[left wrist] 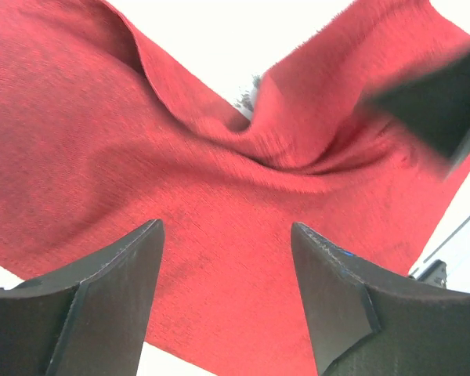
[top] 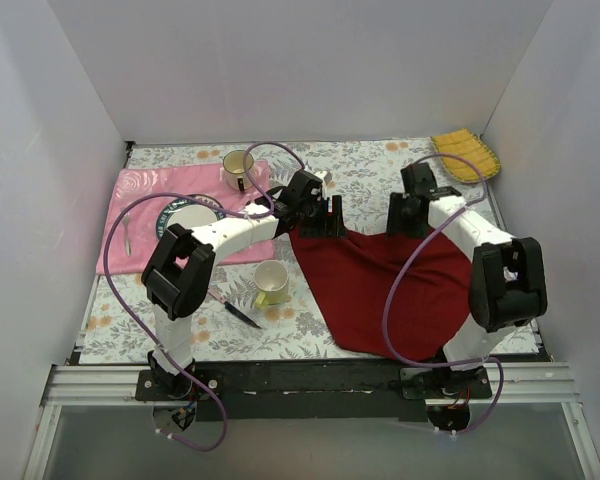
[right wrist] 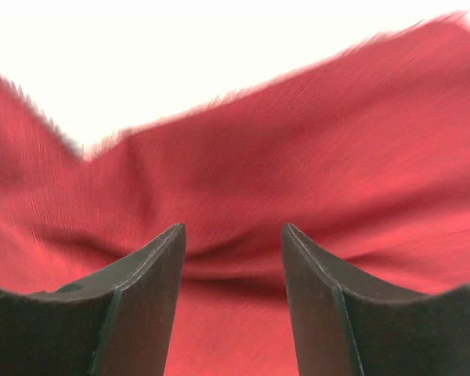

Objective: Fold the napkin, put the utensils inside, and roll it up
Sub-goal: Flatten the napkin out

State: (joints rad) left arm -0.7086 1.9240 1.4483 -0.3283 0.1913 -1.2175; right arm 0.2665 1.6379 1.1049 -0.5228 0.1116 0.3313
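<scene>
The napkin (top: 380,290) is lying spread at centre-right of the table (top: 360,170), its far edge rumpling under both grippers. The left gripper (left wrist: 227,229) and right gripper (right wrist: 233,229) are hovering with fingers wide, pinching nothing. The knife (top: 242,315) is lying apart from the napkin's left edge, near the cup (top: 271,283).
</scene>
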